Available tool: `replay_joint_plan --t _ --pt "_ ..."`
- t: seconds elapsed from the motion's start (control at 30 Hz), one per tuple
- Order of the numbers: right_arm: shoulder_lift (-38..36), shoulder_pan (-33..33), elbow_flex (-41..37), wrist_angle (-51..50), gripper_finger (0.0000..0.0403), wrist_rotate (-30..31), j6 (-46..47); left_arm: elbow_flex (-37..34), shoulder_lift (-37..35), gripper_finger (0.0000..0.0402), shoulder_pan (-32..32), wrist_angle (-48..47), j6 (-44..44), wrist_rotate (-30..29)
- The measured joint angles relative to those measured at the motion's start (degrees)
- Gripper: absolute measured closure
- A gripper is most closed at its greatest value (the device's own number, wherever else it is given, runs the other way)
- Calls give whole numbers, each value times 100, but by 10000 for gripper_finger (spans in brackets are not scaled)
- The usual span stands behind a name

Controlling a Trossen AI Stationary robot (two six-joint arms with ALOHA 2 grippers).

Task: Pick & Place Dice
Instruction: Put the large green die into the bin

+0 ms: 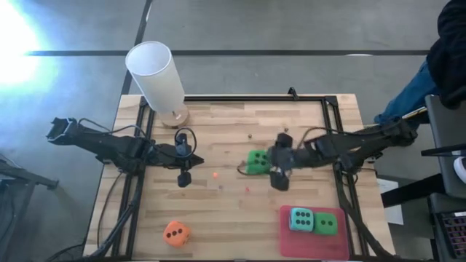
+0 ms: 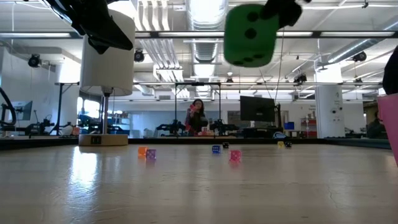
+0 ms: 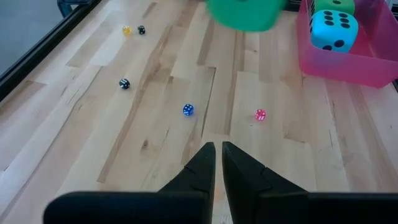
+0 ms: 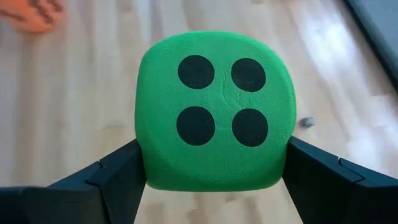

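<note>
My right gripper (image 1: 266, 166) is shut on a bright green die (image 4: 214, 112), which hangs high above the table's middle (image 2: 250, 34). A teal die (image 1: 301, 219) and a second green die (image 1: 325, 224) lie in the pink tray (image 1: 291, 236) at the near right. An orange die (image 1: 176, 233) rests on the wood near the front left. My left gripper (image 3: 218, 155) hovers shut over the table's left half (image 1: 183, 173) and touches nothing. My right gripper pinches the green die between its two fingers (image 4: 118, 180), one on each of two opposite sides (image 4: 144, 155). The fingers slant down from the table's right side. The die is lifted clear of the table, its four-pip face turned toward the wrist.
A tall white cylinder (image 1: 156, 76) stands on a wooden base at the far left corner. Several tiny coloured dice (image 3: 188, 110) lie scattered on the wood in the table's middle. A black frame (image 1: 240, 98) runs along the table's edges. A person's leg (image 1: 408, 98) shows beyond the right edge.
</note>
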Motion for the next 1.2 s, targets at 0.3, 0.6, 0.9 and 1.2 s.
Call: replay_joint_plan --t 0.3,0.6,0.9,1.2 --pt "-330 1227 0 -553 91 -6 1123 0 0 366 -1 3 0 -2" --pt "-455 2154 0 -826 91 -11 1540 0 0 366 1 6 0 -1" --pt "-453 2796 0 -1094 90 -13 1652 0 0 366 -1 7 0 -1" --pt "-453 3391 0 -1244 88 -28 2191 0 0 366 -1 7 0 -2"
